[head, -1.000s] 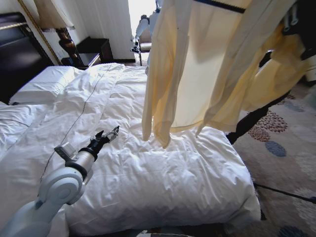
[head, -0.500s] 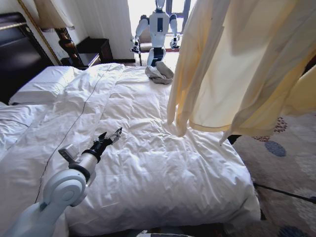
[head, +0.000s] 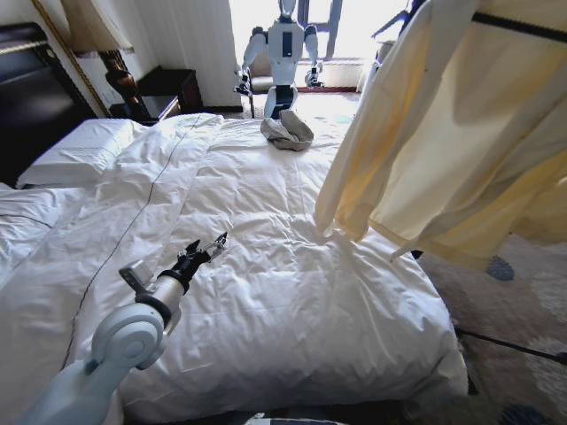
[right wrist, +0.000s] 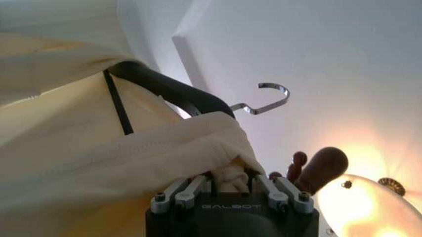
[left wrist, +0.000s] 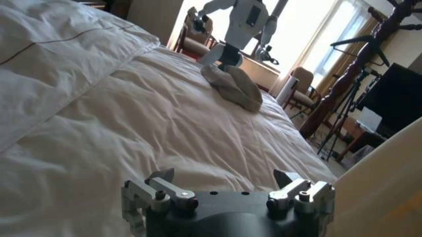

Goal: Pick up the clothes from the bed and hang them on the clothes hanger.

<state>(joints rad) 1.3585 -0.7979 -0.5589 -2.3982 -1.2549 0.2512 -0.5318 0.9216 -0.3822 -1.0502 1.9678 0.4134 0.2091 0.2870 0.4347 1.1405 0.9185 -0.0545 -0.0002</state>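
The clothes, a pale cream-yellow shirt (head: 443, 150), hang in the air over the bed's right side, draped on the black clothes hanger (head: 523, 27). In the right wrist view my right gripper (right wrist: 230, 180) is shut on bunched shirt fabric (right wrist: 99, 163) just below the hanger's shoulder (right wrist: 171, 91), whose thin hook (right wrist: 270, 98) points free toward the ceiling. My left gripper (head: 208, 248) hovers low over the white duvet of the bed (head: 292, 292), open and holding nothing, as the left wrist view (left wrist: 224, 177) confirms.
A small grey-beige cloth bundle (head: 288, 133) lies at the bed's far end, with another white robot (head: 283, 44) standing behind it. A dark coat stand (left wrist: 343, 84) and a tripod (left wrist: 343, 123) stand past the bed. A black tripod leg (head: 509, 345) crosses the patterned carpet.
The shirt on its hanger has swung to the right, uncovering the far robot and the cloth bundle. My left arm has edged slightly to the right over the duvet, still open.
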